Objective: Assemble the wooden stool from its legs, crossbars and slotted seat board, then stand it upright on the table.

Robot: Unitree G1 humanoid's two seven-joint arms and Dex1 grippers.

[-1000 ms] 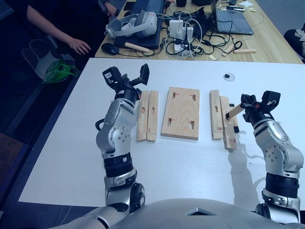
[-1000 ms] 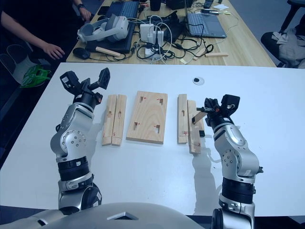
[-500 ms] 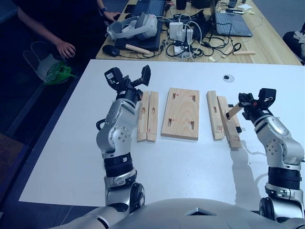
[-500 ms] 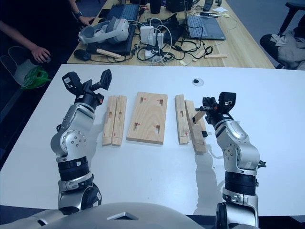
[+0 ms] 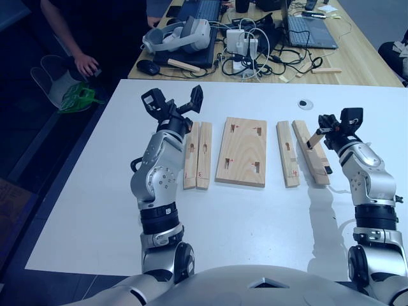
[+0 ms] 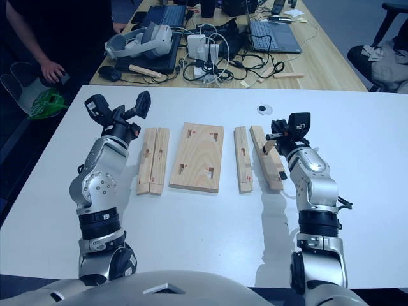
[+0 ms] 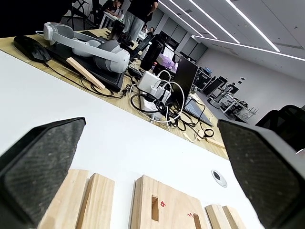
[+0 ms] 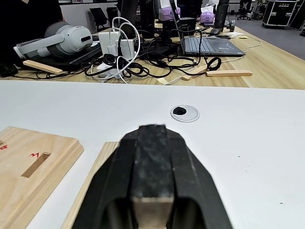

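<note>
The stool lies in parts on the white table: the slotted seat board is flat in the middle, between the left leg pair and the right leg pair. Our left gripper hangs wide apart and empty above the left pair. Our right gripper, clamped on a small crossbar, hangs over the right pair. We judge the crossbar's end already sits in a leg slot.
</note>
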